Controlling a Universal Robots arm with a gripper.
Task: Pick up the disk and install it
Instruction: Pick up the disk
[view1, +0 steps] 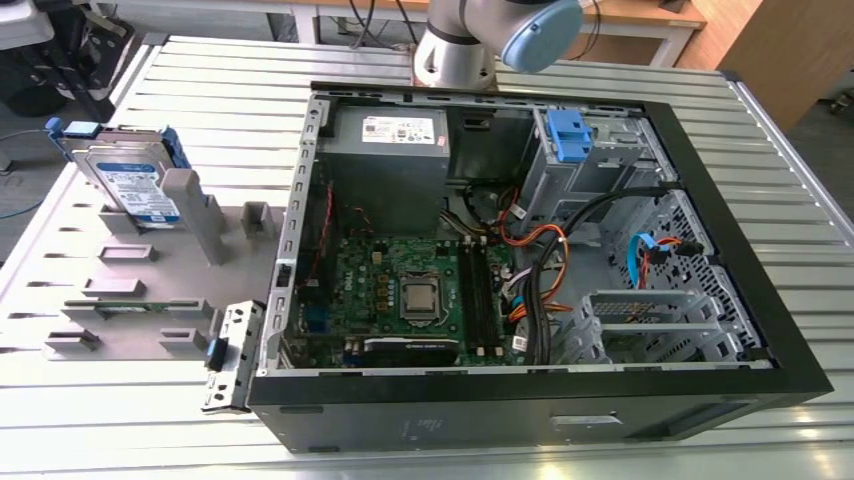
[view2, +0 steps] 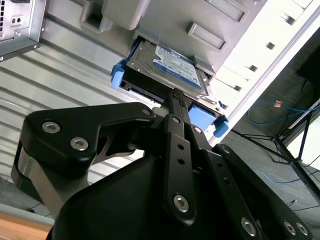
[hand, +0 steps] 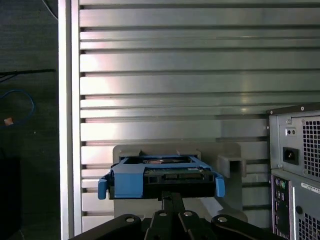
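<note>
Finds the disk propped nearly on edge in the grey stand on the slatted table, at the exterior view's left, outside the open computer case. In both wrist views, places the gripper facing the blue-railed end but apart from it, fingers pressed together and pinching nothing. Risks ramming that end if driven in unopened, or tipping the leaning drive out of its slot through an off-centre grip on the plastic rails.
</note>
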